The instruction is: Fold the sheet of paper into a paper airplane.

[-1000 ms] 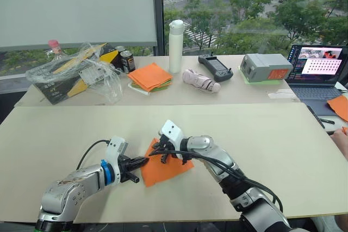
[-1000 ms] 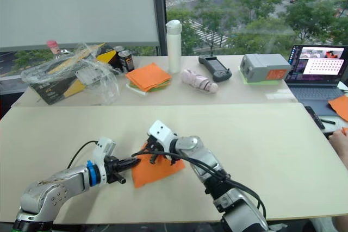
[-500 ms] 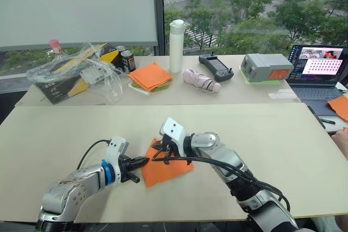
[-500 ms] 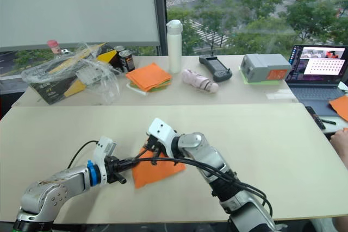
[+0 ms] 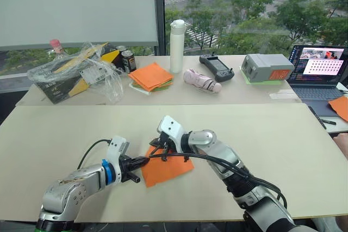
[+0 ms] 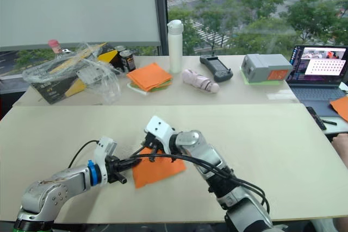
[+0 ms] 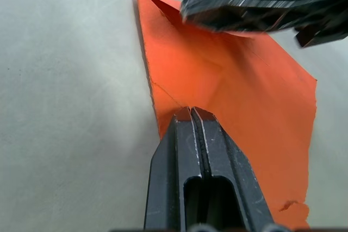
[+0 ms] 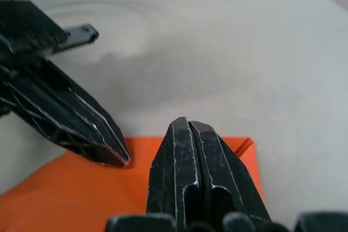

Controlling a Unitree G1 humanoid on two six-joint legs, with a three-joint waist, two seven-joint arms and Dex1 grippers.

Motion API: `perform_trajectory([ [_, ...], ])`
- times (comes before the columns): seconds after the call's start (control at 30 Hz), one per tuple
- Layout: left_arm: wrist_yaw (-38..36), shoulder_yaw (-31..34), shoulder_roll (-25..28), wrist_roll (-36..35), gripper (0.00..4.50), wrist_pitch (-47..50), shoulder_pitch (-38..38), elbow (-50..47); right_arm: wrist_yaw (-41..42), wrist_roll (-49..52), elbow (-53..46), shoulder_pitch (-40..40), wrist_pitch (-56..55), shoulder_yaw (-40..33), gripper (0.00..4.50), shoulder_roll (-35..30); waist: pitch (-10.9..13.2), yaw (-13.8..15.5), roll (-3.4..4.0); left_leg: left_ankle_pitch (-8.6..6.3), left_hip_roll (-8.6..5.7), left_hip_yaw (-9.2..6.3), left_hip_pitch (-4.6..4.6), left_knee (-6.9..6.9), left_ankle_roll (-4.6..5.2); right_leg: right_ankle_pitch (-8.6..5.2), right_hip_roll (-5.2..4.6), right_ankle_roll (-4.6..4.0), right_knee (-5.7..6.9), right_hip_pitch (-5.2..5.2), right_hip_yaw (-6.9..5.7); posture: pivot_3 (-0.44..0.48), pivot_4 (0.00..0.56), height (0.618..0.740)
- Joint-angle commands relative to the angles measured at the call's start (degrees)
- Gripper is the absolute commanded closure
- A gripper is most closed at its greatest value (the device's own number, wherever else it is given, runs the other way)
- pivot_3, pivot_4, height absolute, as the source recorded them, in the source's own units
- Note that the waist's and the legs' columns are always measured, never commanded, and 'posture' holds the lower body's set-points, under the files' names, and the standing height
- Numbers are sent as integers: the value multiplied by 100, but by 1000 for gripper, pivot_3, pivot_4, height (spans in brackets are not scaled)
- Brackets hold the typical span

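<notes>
Both grippers read clenched on my feed, fingers pressed together. I see the left gripper [image 5: 142,161] tips on the left edge of the sheet of paper [image 5: 166,169], lower centre of frame. I see the right gripper [image 5: 157,151] tips just over its upper-left corner, holding nothing.

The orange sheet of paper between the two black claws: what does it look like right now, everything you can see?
The sheet of paper is thin, plain bright orange, lying nearly flat on the near beige table. It sits skewed, with faint crease lines, one far corner folded over and a small nick in one edge. The left gripper, fingers shut, presses on its left edge; the right gripper, also shut, hovers just above its far corner.
</notes>
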Motion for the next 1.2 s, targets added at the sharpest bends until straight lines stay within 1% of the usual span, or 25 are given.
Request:
perform_trajectory([
  [0.03,89,-127,79,163,4485,119,181,125,75,-34,72,-180,-306,32,4499,69,0,-2,0,0,0,0,0,0,0,0,0,0,0,0,0,0,150,740],
  [0.27,110,-114,81,154,4485,124,225,82,149,-181,352,-218,-510,136,4499,134,0,-9,0,0,0,-1,0,-1,0,0,0,0,0,0,0,0,150,740],
  [0.6,128,-114,48,132,4485,132,258,42,63,-369,642,-278,-625,227,4499,384,0,-11,1,0,0,-2,0,-2,0,0,0,0,0,-1,0,0,150,740],
  [0.87,156,-104,21,103,4485,150,262,17,36,-543,711,-197,-581,240,4499,270,0,-11,1,0,0,-1,0,-2,0,0,0,0,-1,-1,0,0,150,740],
  [1.2,159,-124,8,76,4485,176,218,29,-273,-675,988,-232,-539,135,4499,324,0,-11,1,0,0,-1,1,-2,0,0,0,0,-1,0,0,0,150,740],
])
